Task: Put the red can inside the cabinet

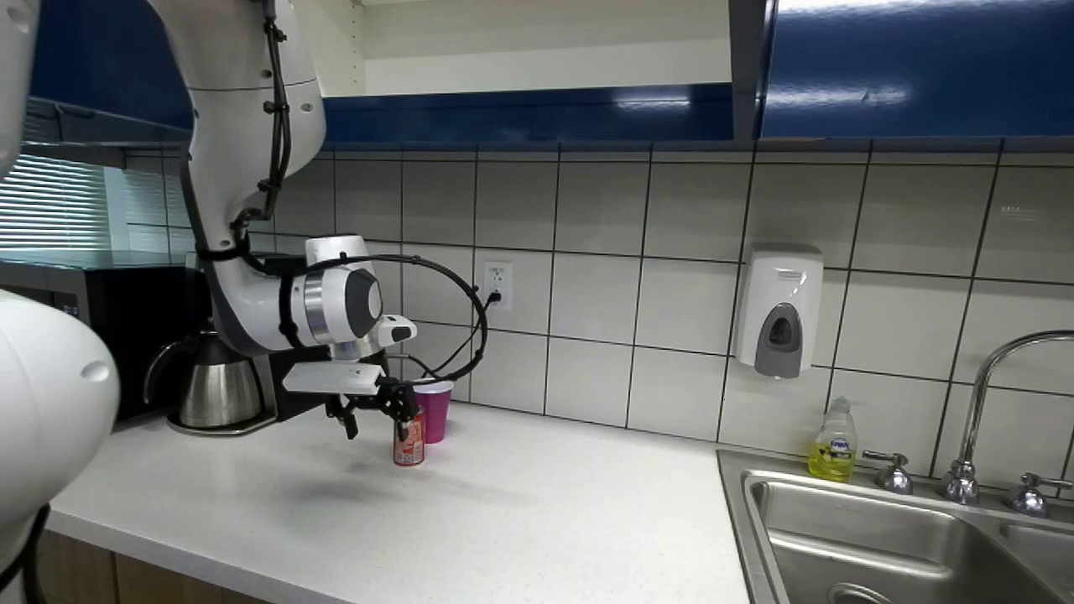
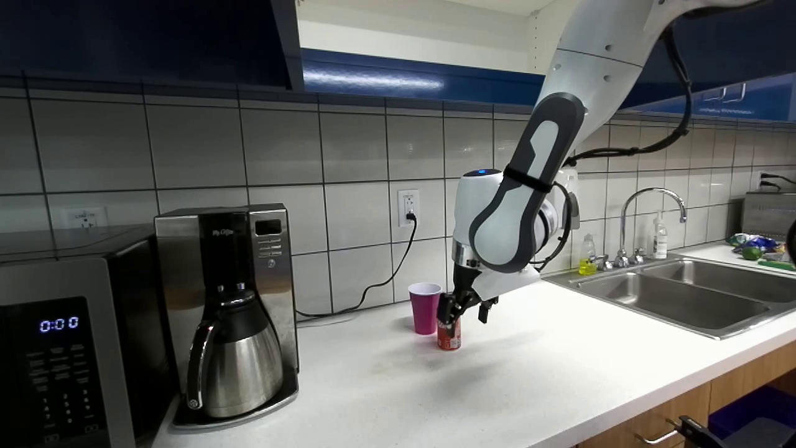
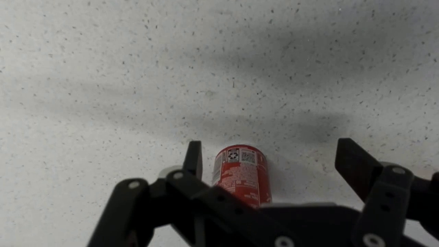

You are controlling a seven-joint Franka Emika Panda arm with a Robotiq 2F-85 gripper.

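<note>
The arm [image 1: 243, 109] is positioned in front of the cabinet [image 1: 545, 50], whose pale interior is exposed above a glossy dark blue lower edge. In an exterior view, the upper section is directed steeply down from the top of the picture, a bend is formed beneath it, and the wrist [image 1: 331, 306] is extended toward picture right. In an exterior view, the dark-trimmed link [image 2: 516, 211] is seen slanted from upper right to lower left, with the wrist housing [image 2: 476, 208] stood nearly vertical at its lower end. A black cable [image 1: 483, 335] is looped outward beside the wrist.

The pincer [image 3: 269, 156] is suspended beneath the wrist, low over the bench [image 1: 545, 520], its fingers [image 3: 194, 159] pointed downward. It is set wide: in the wrist view, the two fingers are spread well apart. The red can [image 3: 243, 168] is framed within the gap, closer to the finger at picture left, and is partly hidden by the black linkage [image 3: 205, 197]. In both exterior views, a finger is seen across the upper part of the can; whether contact is made cannot be told.

The can is stood upright on the bench, just beside the magenta cup [image 2: 425, 314].
</note>
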